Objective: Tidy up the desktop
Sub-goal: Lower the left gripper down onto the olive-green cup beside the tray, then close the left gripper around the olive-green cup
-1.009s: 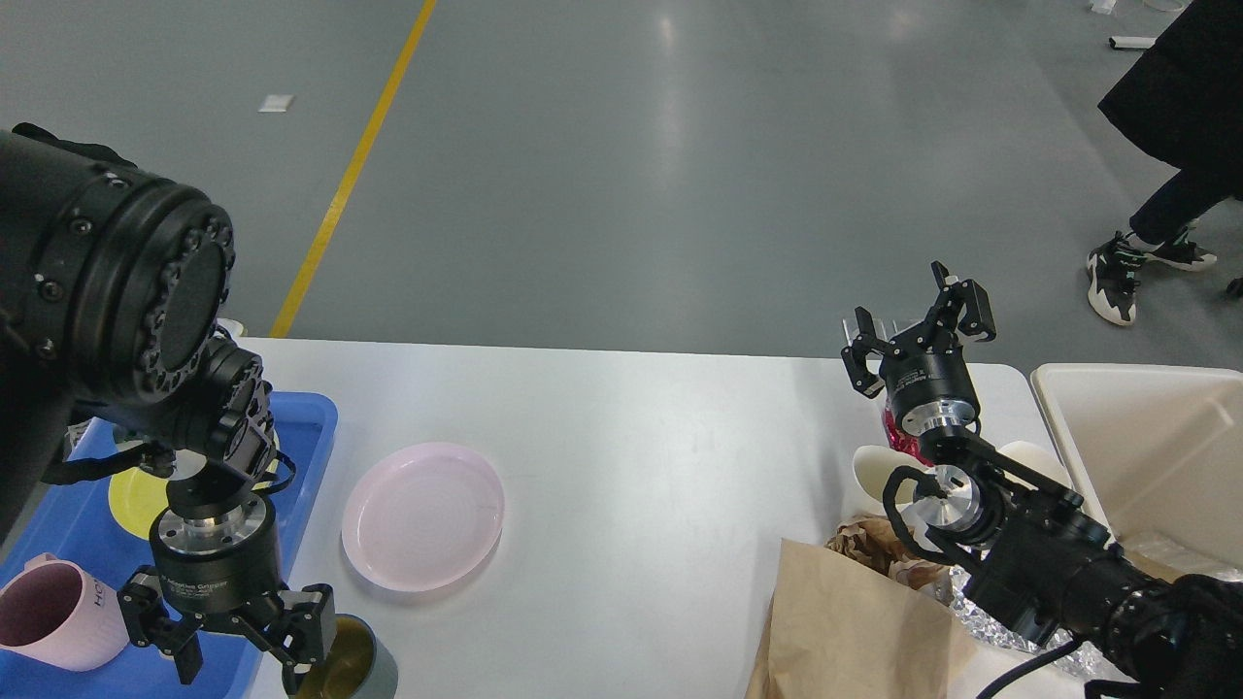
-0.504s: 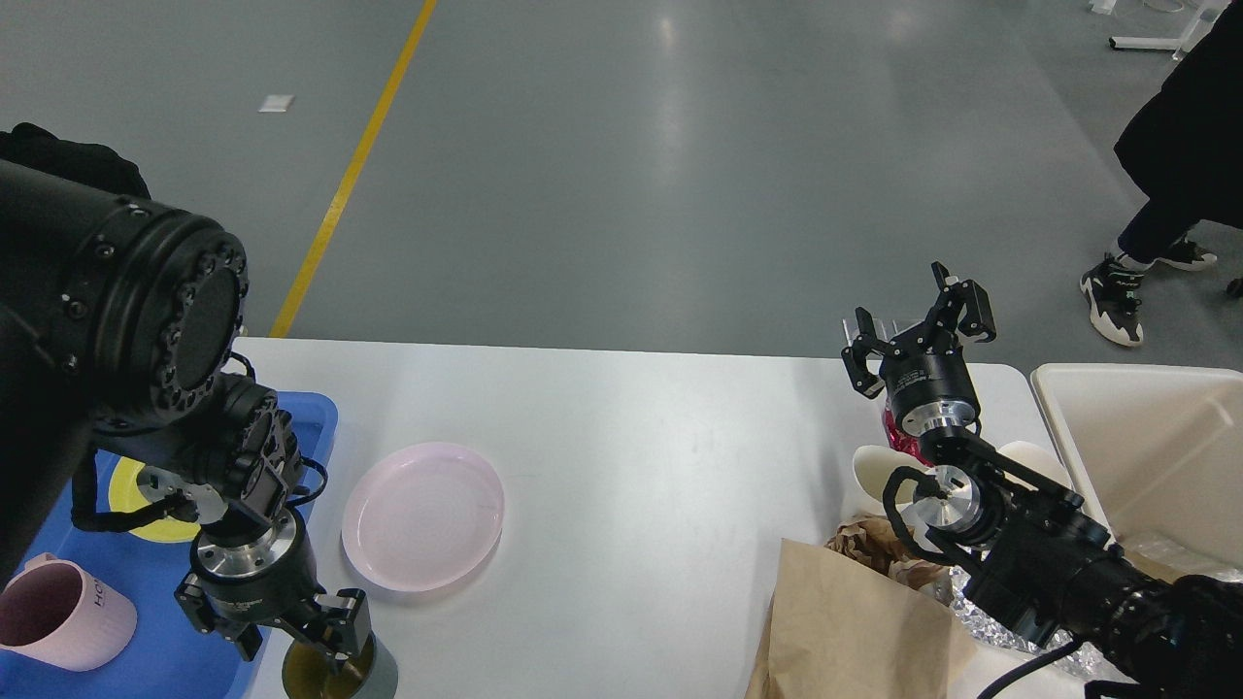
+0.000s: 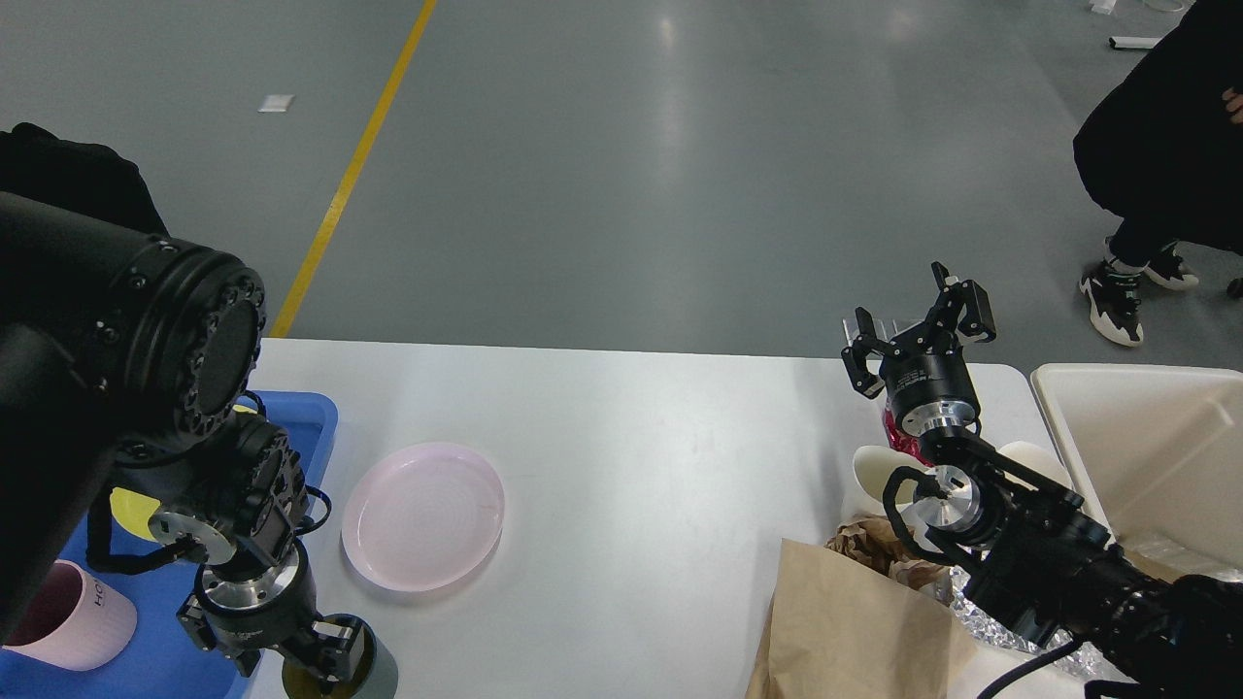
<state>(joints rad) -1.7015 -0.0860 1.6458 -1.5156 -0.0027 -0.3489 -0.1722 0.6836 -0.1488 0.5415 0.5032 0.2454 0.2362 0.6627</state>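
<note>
Although the blue tray (image 3: 306, 417) at the left end of the bench (image 3: 631, 456) already carries a pink mug (image 3: 63, 631) and something yellow (image 3: 126, 510), the tidying looks to be only partly done — plenty is left out on the white top. Just right of the tray lies an empty pink plate (image 3: 422, 516). Nearer than the plate, beside the tray's near right corner, stands a grey cup with a gold-coloured inside (image 3: 364, 670). The left gripper (image 3: 316, 660) is down on that cup, one finger apparently inside the rim and one outside; whether the fingers are actually pinched on the wall I cannot tell, since the wrist hides much of it.

Far across the bench from the tray, a heap of rubbish waits: a brown paper bag (image 3: 845, 631), crumpled brown paper (image 3: 874, 544), silvery foil (image 3: 981, 592), a white cup (image 3: 874, 471) and something red (image 3: 898, 437). The right gripper (image 3: 918, 325) hangs above that heap with its fingers spread and nothing between them. Beyond the heap stands a cream bin (image 3: 1146, 447), with little visible in it.

By my reckoning the grey cup and the plate are yet to reach the tray, and the whole heap is yet to go to the bin.
</note>
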